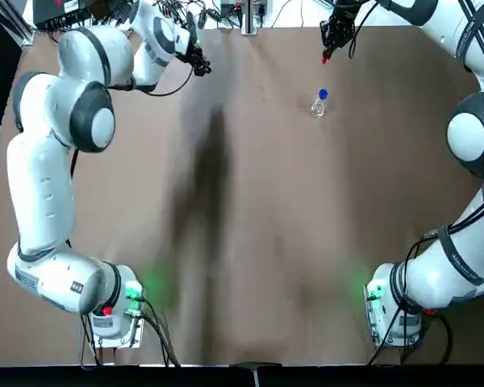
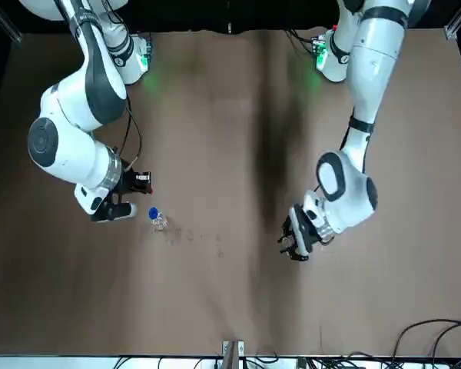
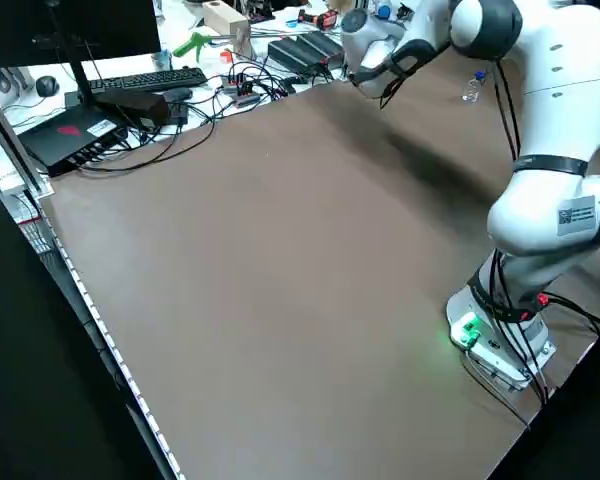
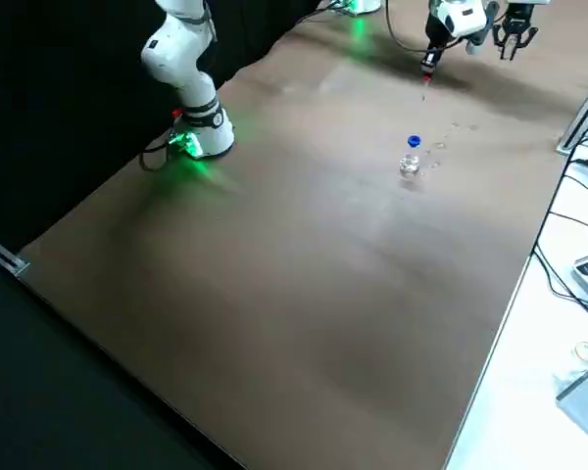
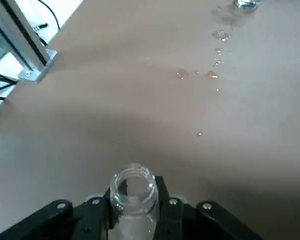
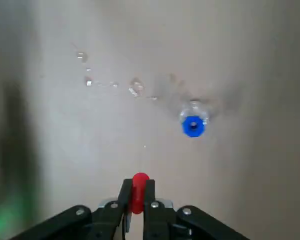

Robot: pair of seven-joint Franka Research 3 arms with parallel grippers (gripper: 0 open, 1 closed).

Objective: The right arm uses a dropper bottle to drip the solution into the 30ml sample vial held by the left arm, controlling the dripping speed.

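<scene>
Two glass items, both light, slick and breakable by my reckoning: the vial (image 5: 134,197), mouth up, pinched by its body in the left gripper (image 5: 134,210) toward the tabletop's far edge; the bottle (image 1: 319,103), blue collar showing, standing apart nearer the far right corner. I have the right gripper (image 6: 138,200) closed on the red dropper (image 6: 138,191), best held by its bulb; spilled drops (image 5: 213,75) lie between them. No readable writing on either.

Top view looks straight down on the tabletop (image 1: 250,242), arm bases at its near edge. Front view faces them from the far edge. Side views look diagonally from raised corners. Wrist views sit close; both share the spilled droplets (image 5: 212,75).
</scene>
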